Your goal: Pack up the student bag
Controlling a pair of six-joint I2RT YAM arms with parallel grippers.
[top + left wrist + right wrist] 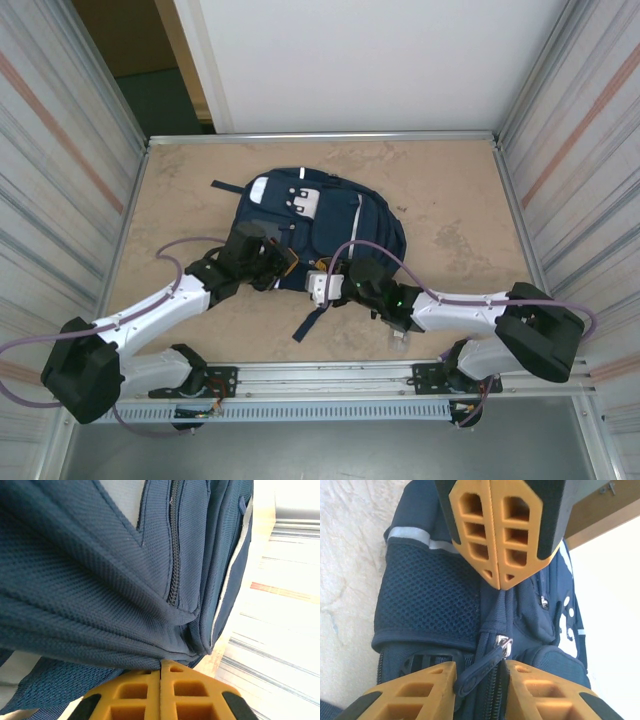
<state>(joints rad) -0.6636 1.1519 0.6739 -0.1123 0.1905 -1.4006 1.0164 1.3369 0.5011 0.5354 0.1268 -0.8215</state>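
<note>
- Navy student bag (320,225) mid-table (455,225), toward far edge, long axis near-to-far.
- L gripper (161,666): fingers together, clamped on bag fabric beside zip (172,555).
- R gripper (481,674): fingers apart, straddling zipper pull (490,667), not yet pinched.

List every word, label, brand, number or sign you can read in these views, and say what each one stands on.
No text can be read in any view.
White patches on the student bag: too small and blurred in the top view to tell whether they carry print.
Metal zipper slider in the right wrist view: no legible lettering or logo.
</note>
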